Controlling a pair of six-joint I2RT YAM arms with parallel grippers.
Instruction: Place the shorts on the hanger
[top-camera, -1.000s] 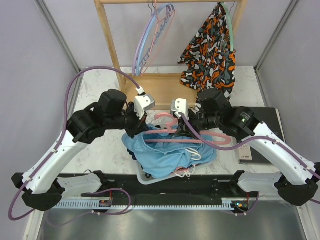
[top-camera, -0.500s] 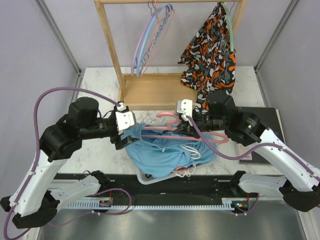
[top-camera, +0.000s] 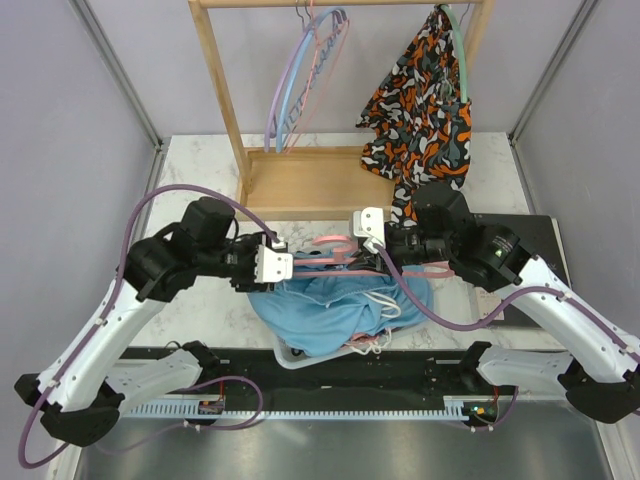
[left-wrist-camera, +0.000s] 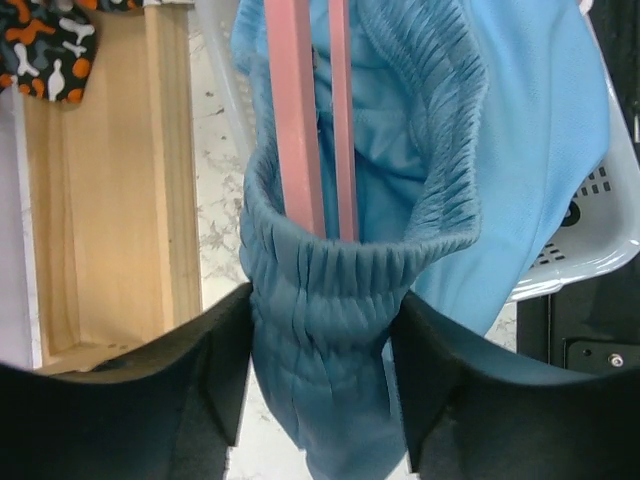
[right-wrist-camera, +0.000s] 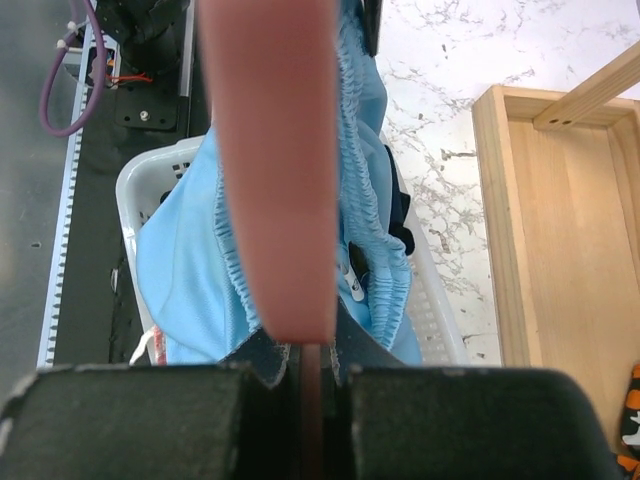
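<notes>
We see left gripper (left-wrist-camera: 322, 350) closing on shorts (left-wrist-camera: 520, 150) waistband, lower centre; right gripper (right-wrist-camera: 312, 390) clamped on pink hanger (right-wrist-camera: 268, 150), its bars inside waistband.

- Nope, no text, brand, number or sign I can actually read in any view.
- The patterned garment (top-camera: 425, 90) at 1 o'clock only carries orange, black and white blobs, no letters.
</notes>
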